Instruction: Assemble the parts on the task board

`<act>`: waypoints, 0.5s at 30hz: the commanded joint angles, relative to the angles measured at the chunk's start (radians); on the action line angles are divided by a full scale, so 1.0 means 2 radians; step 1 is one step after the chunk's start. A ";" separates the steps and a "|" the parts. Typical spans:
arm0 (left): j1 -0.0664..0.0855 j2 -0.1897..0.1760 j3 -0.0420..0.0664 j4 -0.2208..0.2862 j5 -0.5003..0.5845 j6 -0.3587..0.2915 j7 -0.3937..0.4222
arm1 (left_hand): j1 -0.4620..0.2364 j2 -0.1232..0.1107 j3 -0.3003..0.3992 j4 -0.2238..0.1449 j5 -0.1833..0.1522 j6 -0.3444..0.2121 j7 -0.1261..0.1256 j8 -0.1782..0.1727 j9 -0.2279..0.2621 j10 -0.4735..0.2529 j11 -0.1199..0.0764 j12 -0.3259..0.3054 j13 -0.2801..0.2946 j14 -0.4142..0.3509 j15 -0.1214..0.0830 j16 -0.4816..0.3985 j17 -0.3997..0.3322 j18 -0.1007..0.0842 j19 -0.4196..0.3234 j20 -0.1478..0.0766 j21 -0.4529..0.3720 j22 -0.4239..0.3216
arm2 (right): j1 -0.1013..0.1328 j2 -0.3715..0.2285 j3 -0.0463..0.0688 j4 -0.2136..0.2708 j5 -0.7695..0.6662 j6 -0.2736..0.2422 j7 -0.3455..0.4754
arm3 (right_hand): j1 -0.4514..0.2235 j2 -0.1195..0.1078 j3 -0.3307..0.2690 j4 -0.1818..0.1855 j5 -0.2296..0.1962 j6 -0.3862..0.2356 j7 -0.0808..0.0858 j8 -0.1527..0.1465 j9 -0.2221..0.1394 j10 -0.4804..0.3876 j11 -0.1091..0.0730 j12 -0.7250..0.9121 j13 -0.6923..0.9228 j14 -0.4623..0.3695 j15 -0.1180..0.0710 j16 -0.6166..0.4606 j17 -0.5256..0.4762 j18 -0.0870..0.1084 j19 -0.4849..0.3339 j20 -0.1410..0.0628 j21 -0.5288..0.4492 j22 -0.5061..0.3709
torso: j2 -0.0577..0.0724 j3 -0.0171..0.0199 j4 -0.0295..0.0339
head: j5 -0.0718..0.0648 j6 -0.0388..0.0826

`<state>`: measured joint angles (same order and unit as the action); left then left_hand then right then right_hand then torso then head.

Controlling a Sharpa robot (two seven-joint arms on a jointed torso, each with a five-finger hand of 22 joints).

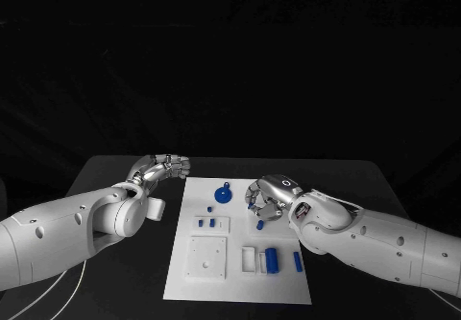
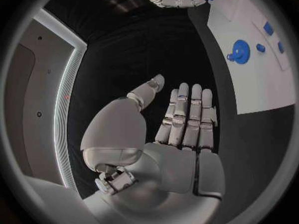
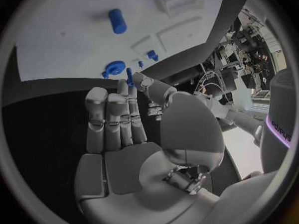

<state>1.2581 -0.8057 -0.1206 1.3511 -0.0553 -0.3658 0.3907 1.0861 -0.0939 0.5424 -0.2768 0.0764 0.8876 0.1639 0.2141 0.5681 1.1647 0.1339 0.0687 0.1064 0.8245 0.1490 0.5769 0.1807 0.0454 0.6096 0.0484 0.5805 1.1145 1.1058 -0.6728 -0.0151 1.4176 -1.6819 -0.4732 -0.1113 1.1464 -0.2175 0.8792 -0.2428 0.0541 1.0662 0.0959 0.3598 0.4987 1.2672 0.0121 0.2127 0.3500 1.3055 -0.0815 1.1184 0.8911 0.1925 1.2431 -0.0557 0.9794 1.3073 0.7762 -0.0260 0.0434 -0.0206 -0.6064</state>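
From my remote seat, my right robot hand (image 1: 268, 197) is pinching a small blue plastic peg (image 3: 129, 77) over the white rectangular task board (image 1: 239, 280), left robot hand (image 1: 165, 166) idling loosely curled at 10 o'clock, so next I'd guess it needs seating in a socket.

The right hand (image 1: 269, 198) hides part of a small blue part (image 1: 252, 206) at its fingers.
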 commanded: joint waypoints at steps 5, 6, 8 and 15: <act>0.001 0.006 0.000 -0.002 0.011 -0.005 0.007 | -0.001 0.004 -0.003 0.000 -0.001 -0.002 0.001 0.003 -0.001 0.000 0.002 0.001 -0.001 0.002 0.003 -0.004 0.001 0.008 0.001 0.002 -0.002 0.001 | -0.001 0.031 -0.011 0.009 -0.009 0.024 0.013 | -0.001 0.005 0.003 0.000 0.002 0.002 0.000 0.001 0.000 0.029 0.004 -0.002 0.001 -0.001 -0.004 0.001 -0.001 0.035 0.000 -0.003 0.002 0.009 | 0.000 -0.0008 0.0006 | 0.022 -0.002; 0.001 0.006 0.000 -0.002 0.011 -0.006 0.007 | -0.001 0.004 -0.003 0.000 -0.001 -0.002 0.001 0.004 -0.001 0.000 0.002 0.002 -0.001 0.002 0.003 -0.004 0.001 0.008 0.001 0.002 -0.002 0.001 | -0.002 0.035 -0.013 0.010 -0.014 0.025 0.013 | -0.001 0.006 0.003 0.000 0.002 0.002 0.000 0.001 0.000 0.029 0.004 -0.002 0.001 0.000 -0.004 0.001 -0.001 0.035 0.000 -0.004 0.002 0.009 | 0.000 -0.0010 0.0008 | 0.024 -0.002; 0.001 0.007 0.000 -0.003 0.011 -0.007 0.007 | -0.001 0.004 -0.003 0.000 -0.001 -0.002 0.001 0.004 -0.001 0.000 0.002 0.002 -0.001 0.002 0.003 -0.004 0.001 0.009 0.001 0.002 -0.002 0.001 | -0.003 0.041 -0.017 0.010 -0.029 0.027 0.011 | -0.001 0.006 0.003 0.000 0.002 0.002 0.000 0.001 0.000 0.029 0.004 -0.002 0.001 0.000 -0.004 0.001 -0.001 0.035 0.001 -0.004 0.002 0.009 | 0.000 -0.0017 0.0009 | 0.028 -0.003; 0.001 0.014 0.000 -0.003 0.011 -0.008 0.007 | -0.002 0.004 -0.003 0.000 -0.001 -0.002 0.001 0.004 -0.001 0.000 0.002 0.002 -0.001 0.002 0.003 -0.005 0.001 0.009 0.001 0.002 -0.002 0.001 | -0.018 0.067 -0.035 0.000 -0.061 0.037 0.005 | -0.001 0.006 0.003 -0.001 0.003 0.002 0.000 0.001 0.000 0.029 0.004 -0.003 0.001 0.000 -0.004 0.001 -0.002 0.035 0.001 -0.004 0.002 0.010 | 0.001 -0.0014 0.0009 | 0.039 -0.007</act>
<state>1.2580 -0.7823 -0.1207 1.3425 -0.0411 -0.3768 0.3910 1.0862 -0.0939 0.5424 -0.2768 0.0764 0.8876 0.1640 0.2178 0.5672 1.1647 0.1339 0.0687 0.1056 0.8274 0.1519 0.5730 0.1824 0.0434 0.6096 0.0484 0.5805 1.1152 1.0747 -0.5432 -0.0828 1.4218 -1.7433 -0.4326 -0.1004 1.1421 -0.2133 0.8804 -0.2442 0.0540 1.0662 0.0958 0.3590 0.4967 1.2673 0.0121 0.2118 0.3519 1.3057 -0.0813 1.1183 0.8893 0.1924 1.2433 -0.0553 0.9794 1.3073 0.7762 -0.0286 0.0446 0.0495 -0.6178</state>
